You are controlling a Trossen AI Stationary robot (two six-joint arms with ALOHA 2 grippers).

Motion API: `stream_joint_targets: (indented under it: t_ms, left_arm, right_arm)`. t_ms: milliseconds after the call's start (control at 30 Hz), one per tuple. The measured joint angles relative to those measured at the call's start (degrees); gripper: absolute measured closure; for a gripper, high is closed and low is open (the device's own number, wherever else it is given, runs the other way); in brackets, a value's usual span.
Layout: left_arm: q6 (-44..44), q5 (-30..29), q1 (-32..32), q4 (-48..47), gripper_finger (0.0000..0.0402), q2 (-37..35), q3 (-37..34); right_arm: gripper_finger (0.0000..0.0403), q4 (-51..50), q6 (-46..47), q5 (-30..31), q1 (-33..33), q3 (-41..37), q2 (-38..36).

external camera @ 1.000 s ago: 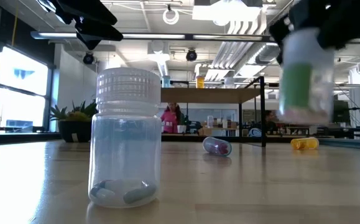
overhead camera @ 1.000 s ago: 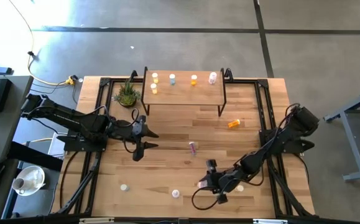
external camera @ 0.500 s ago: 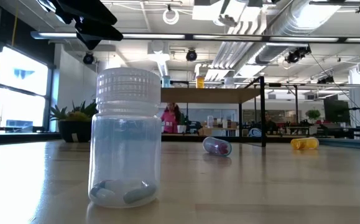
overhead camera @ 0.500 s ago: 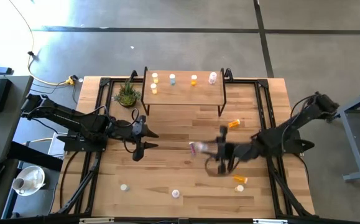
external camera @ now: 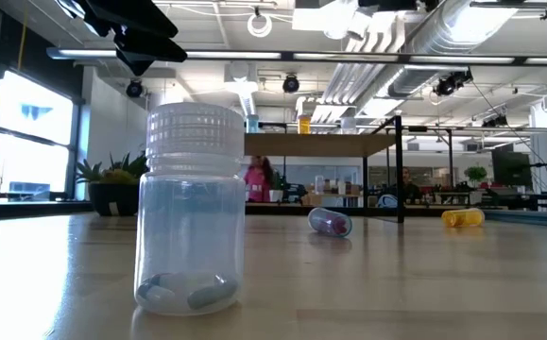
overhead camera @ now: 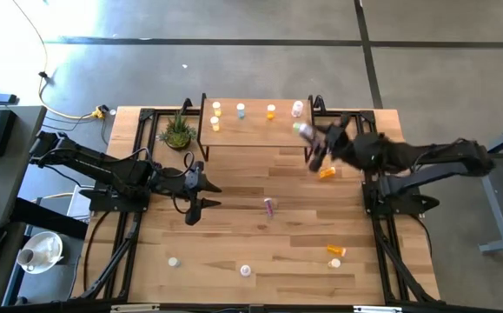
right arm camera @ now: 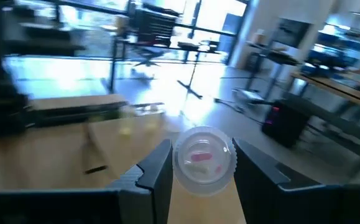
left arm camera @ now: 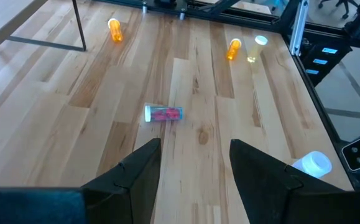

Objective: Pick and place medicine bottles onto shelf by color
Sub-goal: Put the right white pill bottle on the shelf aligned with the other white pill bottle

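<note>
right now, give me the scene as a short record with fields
right hand: shut on a pinkish bottle, at the shelf's right end
left hand: open, over the table's left side, empty
on shelf: five bottles, upright
lying on table: pink bottle mid-table, orange bottle near the shelf, another orange one
plant: left of the shelf

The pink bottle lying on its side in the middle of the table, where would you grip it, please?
Across its clear body, coming straight down from above. The pink bottle lies flat with bare table all around it, so fingers can straddle its round sides. The open left gripper is nearest; the right gripper already holds a bottle.
</note>
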Motion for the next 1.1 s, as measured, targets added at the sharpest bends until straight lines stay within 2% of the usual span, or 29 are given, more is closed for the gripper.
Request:
stream_joint_targets:
  t_ms: [67, 267, 433, 767, 967, 1100]
  left_arm:
    - [0.0, 0.0, 0.0, 0.0, 0.022, 0.0, 0.0]
    - [0.0, -0.1, 0.0, 0.0, 0.022, 0.0, 0.0]
    - [0.0, -0.1, 0.0, 0.0, 0.022, 0.0, 0.0]
    - [0.0, -0.1, 0.0, 0.0, 0.022, 0.0, 0.0]
    - [0.0, -0.1, 0.0, 0.0, 0.022, 0.0, 0.0]
    - [0.0, -0.1, 0.0, 0.0, 0.022, 0.0, 0.0]
  right_arm:
    - [0.0279, -2.8, 0.8, -0.3, -3.9, 2.5, -0.3]
    - [0.0279, -14.1, 8.7, -9.4, -14.0, 10.0, 1.5]
    - [0.0279, -18.0, 12.8, -13.3, -19.0, 10.7, 4.1]
    - [0.0279, -20.8, 16.6, -20.8, -24.4, 10.7, 13.1]
    - [0.0279, -23.3, 17.1, -22.1, -26.0, 10.6, 17.4]
    - [0.0279, -23.5, 18.0, -25.3, -26.6, 10.6, 19.1]
